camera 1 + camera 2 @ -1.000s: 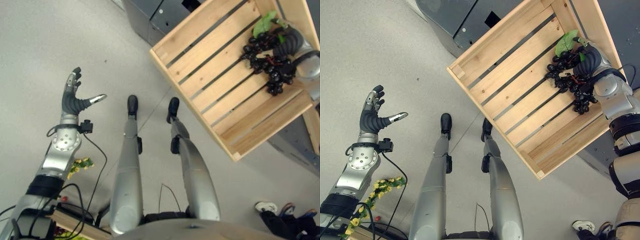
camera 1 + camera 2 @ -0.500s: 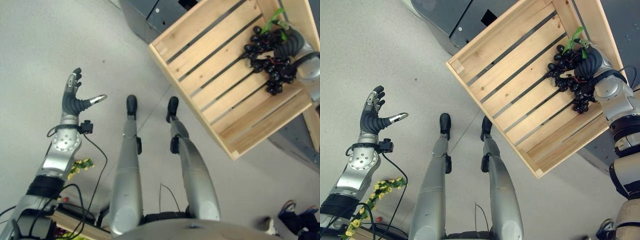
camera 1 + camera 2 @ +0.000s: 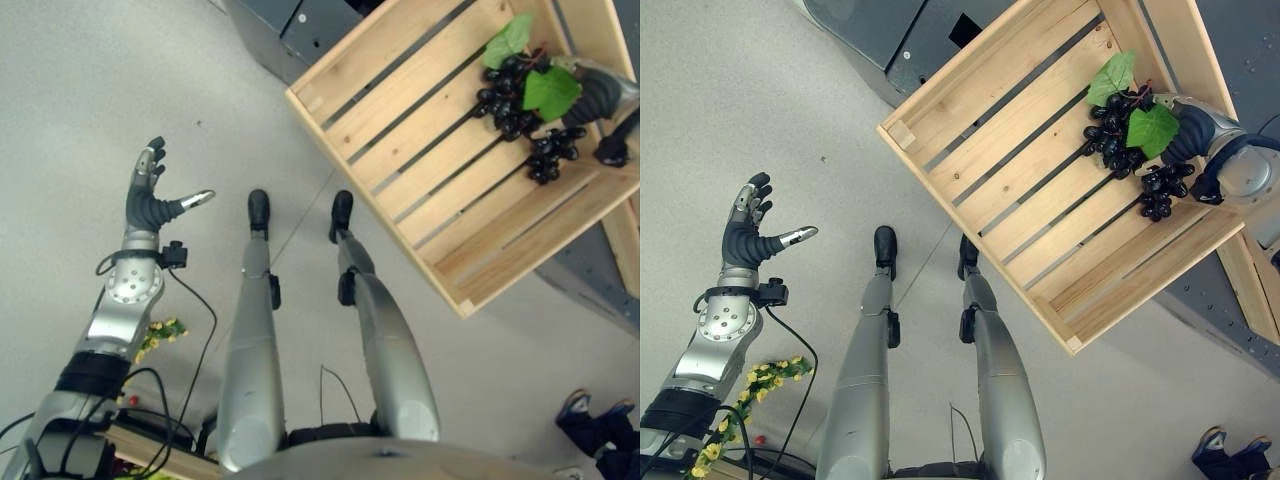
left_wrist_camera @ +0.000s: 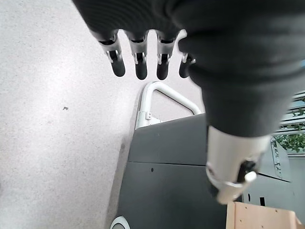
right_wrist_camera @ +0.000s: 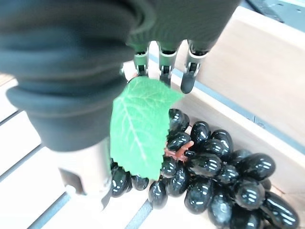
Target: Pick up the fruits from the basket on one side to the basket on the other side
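We have the black grape bunch point(image 3: 1130, 150) lying on the slats of the wooden crate point(image 3: 980, 150), near its far right wall, so this fruit looks delivered. Our right hand point(image 3: 1185, 125) sits just over the bunch with fingers point(image 5: 164, 57) straight and relaxed, one green leaf point(image 5: 138, 126) draped against them, gripping nothing. Our left hand point(image 3: 150, 195) hangs spread and empty over the floor, well apart from the crate; next fetch is still to do, we judge.

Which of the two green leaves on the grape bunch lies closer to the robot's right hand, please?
The leaf beside the right hand, covering the middle of the grapes. The other leaf sits at the bunch's far end.
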You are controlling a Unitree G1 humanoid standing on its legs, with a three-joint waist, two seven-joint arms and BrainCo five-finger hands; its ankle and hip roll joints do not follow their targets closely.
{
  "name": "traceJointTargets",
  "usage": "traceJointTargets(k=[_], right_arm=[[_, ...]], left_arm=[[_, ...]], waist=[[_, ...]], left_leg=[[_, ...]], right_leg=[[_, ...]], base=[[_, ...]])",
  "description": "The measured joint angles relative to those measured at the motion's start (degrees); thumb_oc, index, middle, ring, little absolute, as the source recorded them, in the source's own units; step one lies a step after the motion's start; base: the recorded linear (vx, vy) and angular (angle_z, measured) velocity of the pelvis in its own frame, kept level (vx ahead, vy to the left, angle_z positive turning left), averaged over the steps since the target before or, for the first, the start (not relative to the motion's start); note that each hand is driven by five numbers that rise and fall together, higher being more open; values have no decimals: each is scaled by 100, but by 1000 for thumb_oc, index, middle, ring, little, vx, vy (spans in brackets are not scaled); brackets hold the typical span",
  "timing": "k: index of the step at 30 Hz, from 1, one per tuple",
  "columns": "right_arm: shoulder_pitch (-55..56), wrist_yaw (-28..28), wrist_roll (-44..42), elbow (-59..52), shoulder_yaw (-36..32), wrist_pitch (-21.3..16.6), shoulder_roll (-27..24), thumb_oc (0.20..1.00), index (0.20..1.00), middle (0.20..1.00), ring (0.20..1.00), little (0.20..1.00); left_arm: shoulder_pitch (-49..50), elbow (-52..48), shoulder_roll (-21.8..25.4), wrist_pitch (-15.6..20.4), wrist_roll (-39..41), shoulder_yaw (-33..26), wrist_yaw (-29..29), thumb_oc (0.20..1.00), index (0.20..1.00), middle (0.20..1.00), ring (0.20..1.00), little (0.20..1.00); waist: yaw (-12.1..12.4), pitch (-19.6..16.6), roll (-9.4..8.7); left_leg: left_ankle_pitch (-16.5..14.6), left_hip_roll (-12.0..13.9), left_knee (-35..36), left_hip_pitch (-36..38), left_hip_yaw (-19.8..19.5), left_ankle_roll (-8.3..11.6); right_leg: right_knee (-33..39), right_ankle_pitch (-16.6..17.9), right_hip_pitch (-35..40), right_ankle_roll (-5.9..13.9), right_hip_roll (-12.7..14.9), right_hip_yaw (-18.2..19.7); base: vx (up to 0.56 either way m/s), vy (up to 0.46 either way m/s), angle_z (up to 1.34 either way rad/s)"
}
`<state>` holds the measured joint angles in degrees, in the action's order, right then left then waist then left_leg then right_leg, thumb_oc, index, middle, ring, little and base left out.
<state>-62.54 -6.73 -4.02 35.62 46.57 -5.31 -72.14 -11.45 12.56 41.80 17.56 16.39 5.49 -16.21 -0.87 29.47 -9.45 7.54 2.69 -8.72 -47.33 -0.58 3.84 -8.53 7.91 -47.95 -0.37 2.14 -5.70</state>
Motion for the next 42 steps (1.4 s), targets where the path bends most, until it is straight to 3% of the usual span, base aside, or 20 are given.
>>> traceJointTargets(k=[1,2,3,4,5,6,11,21,23,25,26,27,36,42], right_arm=[[-84,-58,-14,-31,106,14,-37,834,834,834,834,834],[-217,-139,-18,-88,271,37,-131,495,495,495,495,495],[-288,-185,-19,-146,360,57,-163,495,495,495,495,495],[-452,-249,-18,-186,585,75,-245,360,360,360,360,360],[-503,-278,-20,-190,602,73,-268,282,282,282,282,282],[-660,-309,-55,-206,671,74,-274,341,341,341,341,341],[-922,-449,-195,-603,925,72,-318,473,473,473,473,473],[-924,-547,-243,-748,1034,69,-318,492,492,492,492,492],[-925,-546,-243,-759,1034,68,-317,533,533,533,533,533],[-928,-540,-242,-762,1031,69,-318,636,636,636,636,636],[-928,-539,-242,-762,1029,69,-317,846,846,846,846,846],[-928,-533,-242,-762,1021,69,-318,1000,1000,1000,1000,1000],[-842,-429,-234,-855,822,70,-320,1000,1000,1000,1000,1000],[-238,-100,-222,-596,-61,62,-234,1000,1000,1000,1000,1000]], left_arm=[[0,0,2,0,0,0,32,1000,1000,1000,1000,1000],[0,1,26,1,1,1,49,1000,1000,1000,1000,1000],[0,4,39,1,1,3,55,1000,1000,1000,1000,1000],[-1,3,53,1,0,4,79,1000,1000,1000,1000,1000],[0,3,60,2,1,4,88,1000,1000,1000,1000,1000],[-1,3,90,4,1,4,100,1000,1000,1000,1000,1000],[0,3,174,11,1,3,120,1000,1000,1000,1000,1000],[-1,2,203,13,0,3,140,1000,1000,1000,1000,1000],[-1,2,203,13,0,3,143,1000,1000,1000,1000,1000],[-1,2,203,13,0,3,144,1000,1000,1000,1000,1000],[-1,2,202,13,0,3,144,1000,1000,1000,1000,1000],[-1,2,203,13,0,2,143,1000,1000,1000,1000,1000],[-1,0,202,13,-1,-1,140,1000,1000,1000,1000,1000],[5,-3,196,10,-1,0,113,1000,1000,1000,1000,1000]], waist=[[0,0,0],[-4,0,0],[-7,0,0],[-4,0,0],[-1,0,0],[-1,0,0],[13,0,0],[14,0,0],[15,0,0],[17,0,0],[18,0,0],[19,0,0],[10,0,1],[18,0,1]], left_leg=[[0,-1,0,-14,-5,0],[0,-2,-1,-37,-7,0],[0,-2,-1,-43,-16,0],[0,-2,-1,-42,-19,0],[0,-2,-1,-42,-21,0],[-1,-3,-1,-49,-29,0],[-1,-9,-1,-60,-43,0],[0,-17,-1,-68,-80,0],[0,-18,-1,-78,-86,0],[0,-20,-1,-97,-94,0],[0,-20,-1,-102,-95,0],[0,-21,-1,-116,-96,0],[0,-20,-1,-123,-98,0],[0,-30,-1,-123,-99,-1]], right_leg=[[0,-1,-10,1,1,-3],[0,0,-30,1,1,-7],[1,-1,-32,1,1,-14],[1,-2,-33,0,1,-15],[1,-4,-31,-1,1,-17],[6,-5,-32,-3,1,-24],[22,-5,-32,-3,5,-35],[21,-5,-36,-2,7,-44],[21,-5,-45,-2,7,-46],[22,-5,-63,-2,9,-54],[22,-5,-69,-2,9,-55],[21,-5,-83,-3,10,-55],[21,-5,-92,-3,9,-58],[17,-4,-93,-4,17,-50]], base=[[0,0,0],[0,0,0],[0,0,0],[0,0,0],[0,0,0],[0,0,0],[0,0,0],[0,0,0],[0,0,0],[0,0,0],[0,0,0],[0,0,0],[0,0,0],[0,0,0]])
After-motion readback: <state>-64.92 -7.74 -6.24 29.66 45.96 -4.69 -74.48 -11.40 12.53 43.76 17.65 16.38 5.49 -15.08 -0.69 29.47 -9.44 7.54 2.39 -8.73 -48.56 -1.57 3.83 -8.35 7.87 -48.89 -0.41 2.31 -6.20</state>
